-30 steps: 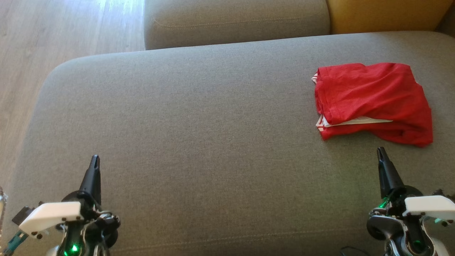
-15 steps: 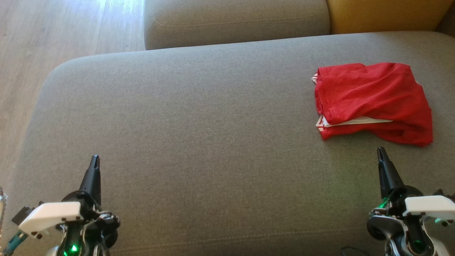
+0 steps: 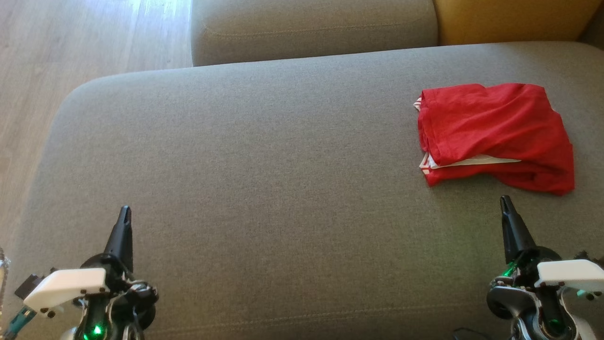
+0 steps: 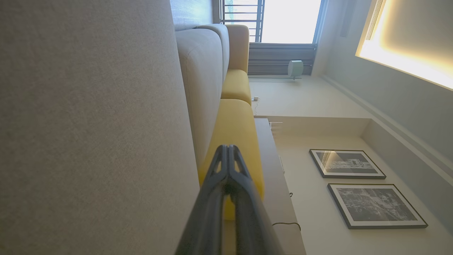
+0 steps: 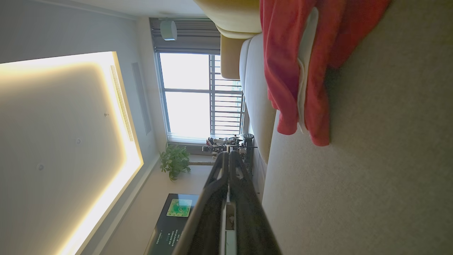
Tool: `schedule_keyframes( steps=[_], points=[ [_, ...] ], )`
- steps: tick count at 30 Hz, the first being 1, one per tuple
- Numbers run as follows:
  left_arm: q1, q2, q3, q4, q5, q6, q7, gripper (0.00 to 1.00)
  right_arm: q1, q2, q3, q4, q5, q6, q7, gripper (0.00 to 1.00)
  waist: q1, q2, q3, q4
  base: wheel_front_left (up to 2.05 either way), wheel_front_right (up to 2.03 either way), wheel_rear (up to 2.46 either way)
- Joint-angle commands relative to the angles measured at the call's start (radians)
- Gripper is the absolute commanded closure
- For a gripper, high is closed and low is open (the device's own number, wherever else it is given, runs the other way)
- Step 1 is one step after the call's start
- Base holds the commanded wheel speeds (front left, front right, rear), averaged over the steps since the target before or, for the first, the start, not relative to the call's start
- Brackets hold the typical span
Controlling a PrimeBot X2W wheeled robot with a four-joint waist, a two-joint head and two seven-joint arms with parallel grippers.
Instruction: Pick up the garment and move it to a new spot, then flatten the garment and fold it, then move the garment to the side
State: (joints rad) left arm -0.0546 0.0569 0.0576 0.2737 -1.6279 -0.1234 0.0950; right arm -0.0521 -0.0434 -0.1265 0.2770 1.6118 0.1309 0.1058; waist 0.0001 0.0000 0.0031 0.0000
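Stretching across nearly the whole head view was the grey seat cushion (image 3: 264, 179), broad, flat and finely woven, its near seam running along the bottom. Off its left edge lay pale wooden floor (image 3: 71, 47); beyond it sat a grey back cushion (image 3: 311, 28), and a yellow cushion (image 3: 509, 19) filled the far right corner.

And the room around it! The right wrist view caught a tall bright window (image 5: 198, 99) with horizontal bars, a warm lit ceiling recess (image 5: 63, 141) and a potted plant (image 5: 175, 161) by the glass. The left wrist view showed two framed pictures (image 4: 347, 163) on a pale wall.

Now the garment (image 3: 490, 132): red with white trim, folded into a rough rectangle, lying on the far right part of the seat cushion, nothing touching it.

The right gripper (image 3: 504, 200) was poised near the garment's front edge but apart from it, fingers clenched together on nothing. The left gripper (image 3: 125, 210) sat well apart at the lower left, likewise pinched closed and empty.
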Motion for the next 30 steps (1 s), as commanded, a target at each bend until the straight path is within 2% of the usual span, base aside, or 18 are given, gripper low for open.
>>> schedule_keyframes(
  steps=[1, 30],
  points=[
    [-0.052, 0.006, 0.039, -0.029, 0.005, -0.007, 0.005, 1.0, -0.055, -0.011, 0.017, -0.032, 0.001, 0.0, 0.004, 1.0, -0.0001, 0.0, 0.0, 0.0, 0.0, 0.0, 0.0],
    [-0.052, 0.002, 0.045, -0.029, 0.01, -0.007, 0.009, 1.0, -0.056, -0.009, 0.015, -0.032, -0.001, 0.0, 0.005, 1.0, -0.0001, 0.0, 0.0, 0.0, 0.0, 0.0, 0.0]
  ],
)
